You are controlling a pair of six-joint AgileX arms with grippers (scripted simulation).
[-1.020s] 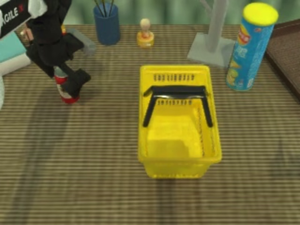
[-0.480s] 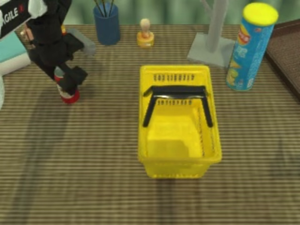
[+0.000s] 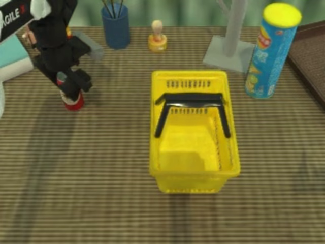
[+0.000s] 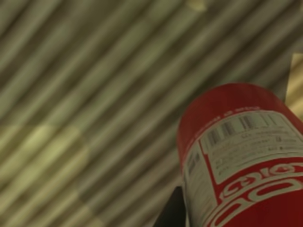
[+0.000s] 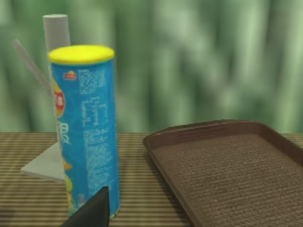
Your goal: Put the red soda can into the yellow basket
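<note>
Top view: left gripper (image 3: 71,85) sits at the desk's (image 3: 101,193) far left, directly over the red soda can (image 3: 74,103). Only the can's lower rim shows beneath the black fingers; the can stands upright, long axis vertical, on the desk. Fingers appear clamped on the can's upper body, one on each side. The yellow basket (image 3: 195,173) stands mid-desk, well apart from the can and toward the right, handles folded across its far half, near half open. Behind it: blue pen cup (image 3: 116,25), small wooden figure (image 3: 157,36), grey stand (image 3: 231,48), blue chips tube (image 3: 270,51). Right arm not in this view.

Left wrist view: the can fills the lower corner close to the camera, barcode label facing it, a dark finger edge (image 4: 174,213) against its side. Consistent with a grip.

Right wrist view: chips tube, brown tray (image 5: 232,170), one dark finger tip (image 5: 94,210); cannot tell that gripper's state. Arm parked at the right.

Judgement: left arm is nearer and holds the can; the coming move is lift, then carry rightward to the basket's open near half, clear of the handles.
</note>
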